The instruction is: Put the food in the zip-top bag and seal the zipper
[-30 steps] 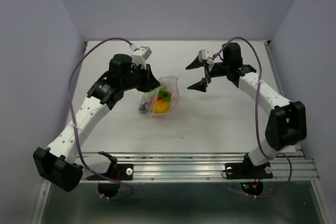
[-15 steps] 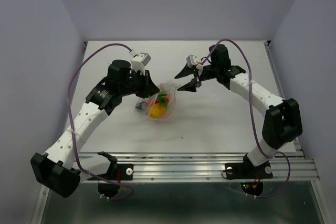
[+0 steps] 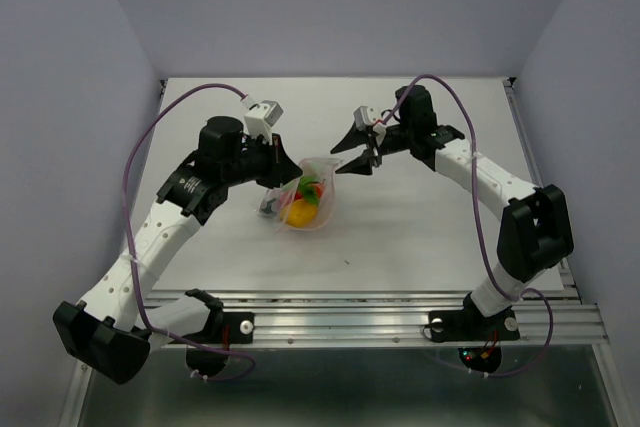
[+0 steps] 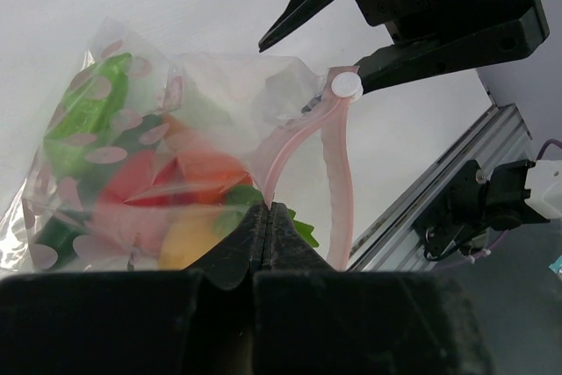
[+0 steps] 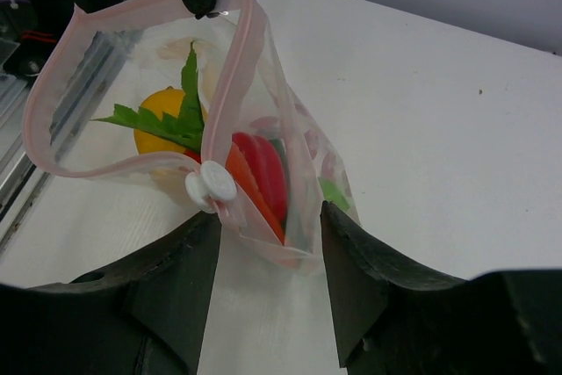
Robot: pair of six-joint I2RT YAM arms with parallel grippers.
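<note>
The clear zip-top bag (image 3: 310, 192) with pink marks stands mid-table, held up. The food is inside it: a yellow-orange piece (image 5: 158, 120), red pepper (image 5: 268, 173), orange carrot with green top (image 5: 171, 111), green pieces (image 4: 88, 103). The pink zipper strip (image 5: 237, 50) gapes open; its white slider (image 5: 211, 186) sits at the end near my right gripper. My left gripper (image 4: 268, 212) is shut on one side of the zipper strip. My right gripper (image 5: 268, 234) is open, its jaws either side of the bag's slider corner, in the top view (image 3: 352, 155) too.
The metal rail (image 3: 400, 312) runs along the table's near edge. Purple cables (image 3: 150, 137) loop over both arms. Grey walls close in the back and sides.
My right gripper has moved left to the bag's mouth, now straddling its slider corner. My left gripper has kept its grip and shifted slightly toward the near edge with the bag.
</note>
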